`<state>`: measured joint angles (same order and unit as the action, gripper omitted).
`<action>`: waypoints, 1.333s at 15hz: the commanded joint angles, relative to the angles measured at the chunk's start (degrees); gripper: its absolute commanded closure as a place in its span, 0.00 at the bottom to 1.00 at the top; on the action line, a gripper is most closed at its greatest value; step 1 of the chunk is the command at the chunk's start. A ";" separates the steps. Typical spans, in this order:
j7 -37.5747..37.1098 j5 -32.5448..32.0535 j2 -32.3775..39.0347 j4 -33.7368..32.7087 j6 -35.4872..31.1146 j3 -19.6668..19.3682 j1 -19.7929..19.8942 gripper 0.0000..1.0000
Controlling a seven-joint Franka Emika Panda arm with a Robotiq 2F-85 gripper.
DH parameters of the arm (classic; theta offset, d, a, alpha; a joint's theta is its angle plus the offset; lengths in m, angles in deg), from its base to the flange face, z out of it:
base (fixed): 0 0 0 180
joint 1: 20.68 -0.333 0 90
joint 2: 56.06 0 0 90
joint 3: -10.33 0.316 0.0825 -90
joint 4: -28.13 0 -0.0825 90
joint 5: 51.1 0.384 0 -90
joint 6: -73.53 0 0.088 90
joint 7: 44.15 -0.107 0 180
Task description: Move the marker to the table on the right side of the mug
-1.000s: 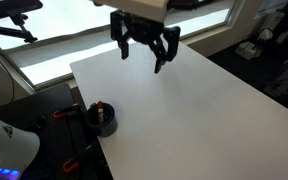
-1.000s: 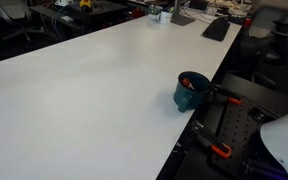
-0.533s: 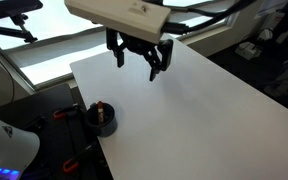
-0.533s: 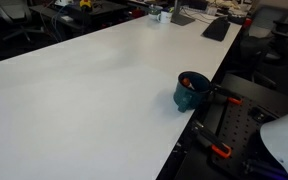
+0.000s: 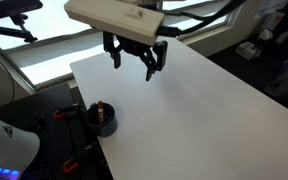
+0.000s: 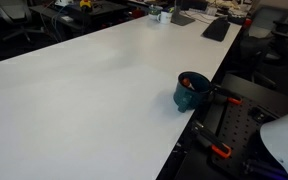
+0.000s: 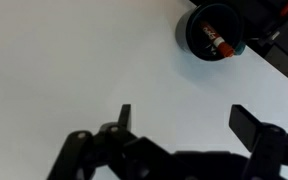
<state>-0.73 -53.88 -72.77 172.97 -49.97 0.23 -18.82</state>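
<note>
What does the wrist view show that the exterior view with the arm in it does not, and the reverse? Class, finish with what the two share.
Only the wrist view looks straight down into the mug, so the marker is seen from above inside it. Only the exterior view shows the arm's white body, the window behind it, and the pincer from the side, above the table. Both show the white table, the mug near its edge, and the open pincer away from the mug.
</note>
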 commanded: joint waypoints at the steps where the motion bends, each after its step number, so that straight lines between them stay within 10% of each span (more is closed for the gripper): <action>1: 4.18 -0.29 -2.84 7.33 -6.26 1.08 -1.48 0.00; 7: 11.96 1.08 -3.82 19.18 -14.96 0.92 -3.62 0.00; 20: 12.78 1.00 2.46 15.24 -14.24 1.90 -2.99 0.00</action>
<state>12.79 -52.07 -71.27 188.27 -63.04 0.92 -22.16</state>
